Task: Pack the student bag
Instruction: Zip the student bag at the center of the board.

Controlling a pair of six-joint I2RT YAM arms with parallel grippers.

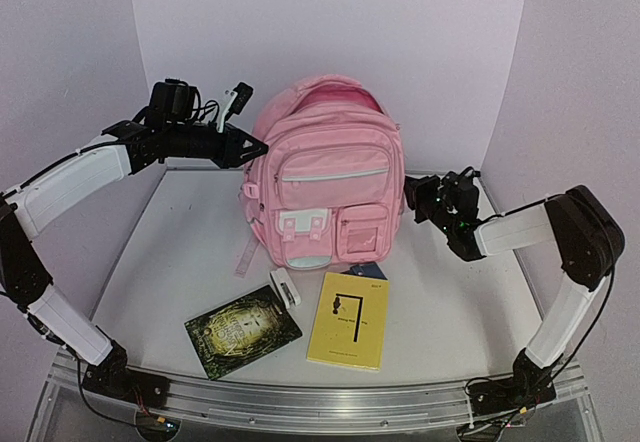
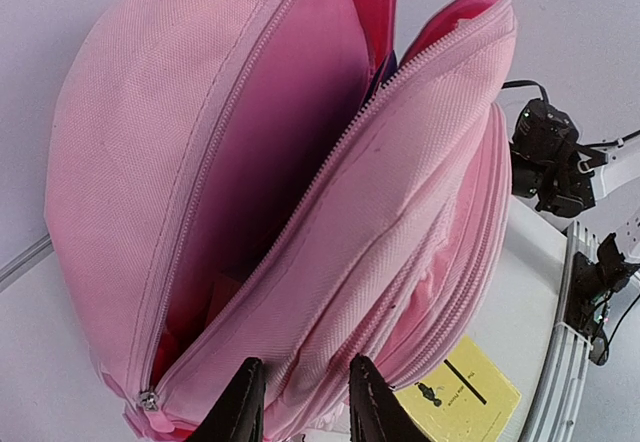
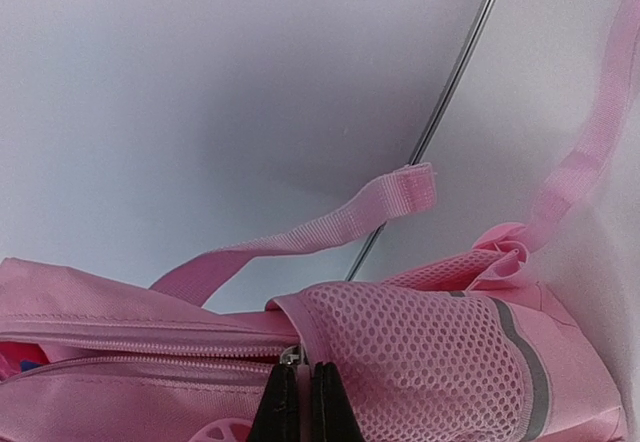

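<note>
The right hand (image 3: 303, 372) has its fingers pressed flat together at the student bag's (image 1: 330, 172) right side, just beside the mesh side pocket (image 3: 420, 362). The metal of the zip pull (image 3: 292, 355) sits right at the fingertips, so it looks to me like the pull is pinched between them. Across the bag, the left hand (image 2: 305, 364) has its fingers partly apart with a fold of pink fabric filling the gap near the zip's other end. I take that for a grip on the bag, holding it steady.

The bag stands upright near the back of the worktop (image 1: 170, 262), front pockets facing the arms. Its main compartment gapes open along the top, and a loose strap (image 3: 330, 227) trails off behind it.

In front of the bag lie a yellow book (image 1: 348, 319), a dark green book (image 1: 243, 330) and a small white item (image 1: 285, 287), none of them packed yet. So I judge the step to be working the main zip, most likely widening the mouth.

The next move calls for drawing the pull along the line of the teeth, not away from the bag. The left hand has to brace against that, or the soft bag will slide or topple. After that a hand must let go and fetch a book.
</note>
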